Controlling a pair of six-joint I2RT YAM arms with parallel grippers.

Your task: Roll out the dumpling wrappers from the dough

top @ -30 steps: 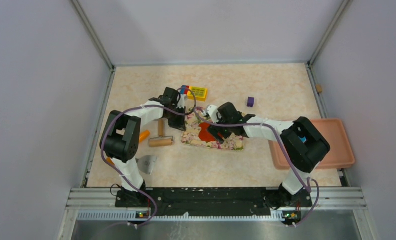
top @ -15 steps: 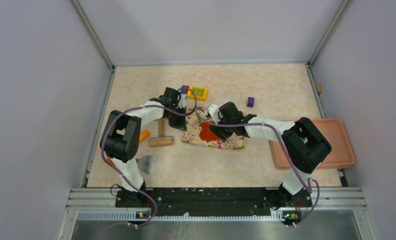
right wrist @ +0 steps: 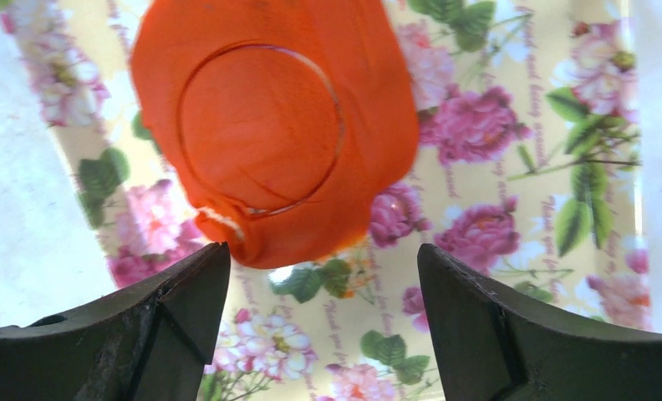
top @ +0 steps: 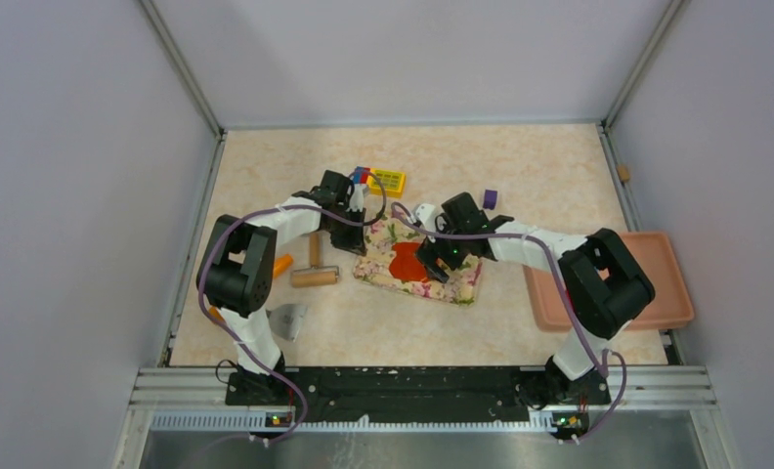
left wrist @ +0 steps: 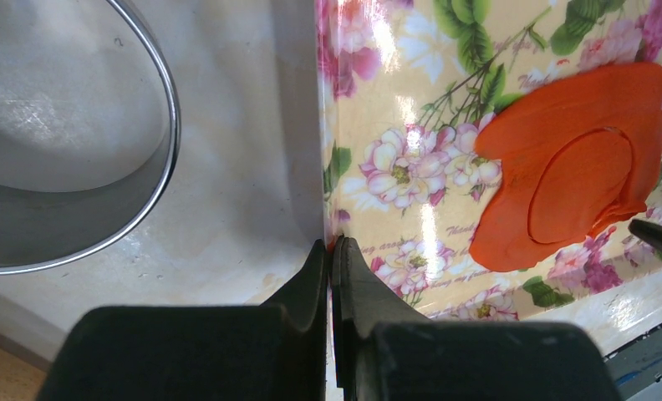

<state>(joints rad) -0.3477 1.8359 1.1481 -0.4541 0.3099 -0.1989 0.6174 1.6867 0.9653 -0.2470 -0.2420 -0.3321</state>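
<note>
Two parted fingers of the right gripper frame the dough on a floral mat, its edge pinched by the left gripper beside a metal ring.

The top view looks down from above and behind the counter. The 2 wrist views hover close over the floral mat, both showing the dough.
</note>
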